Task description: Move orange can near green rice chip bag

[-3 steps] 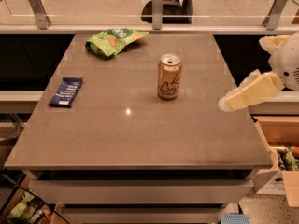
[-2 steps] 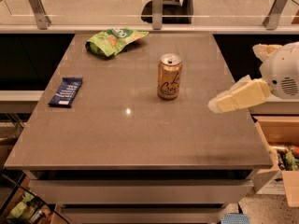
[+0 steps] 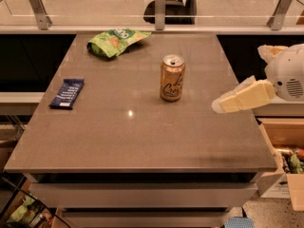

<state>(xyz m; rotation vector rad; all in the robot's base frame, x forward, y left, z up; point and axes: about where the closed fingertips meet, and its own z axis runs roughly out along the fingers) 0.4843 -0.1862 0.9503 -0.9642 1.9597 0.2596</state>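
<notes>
The orange can (image 3: 172, 78) stands upright on the grey table (image 3: 142, 137), a little right of its middle. The green rice chip bag (image 3: 114, 41) lies at the table's far edge, left of the can and farther back. My gripper (image 3: 239, 79) hovers over the table's right edge, to the right of the can and well apart from it. Its cream fingers (image 3: 243, 97) are spread and hold nothing, with the long one pointing left toward the can.
A flat dark blue wrapped bar (image 3: 67, 93) lies near the table's left edge. A glass railing with metal posts (image 3: 160, 6) runs behind the table. A cardboard box (image 3: 285, 151) with items stands on the floor at the right.
My gripper has moved left, closer to the can. The can, the bag and the bar have not moved.
</notes>
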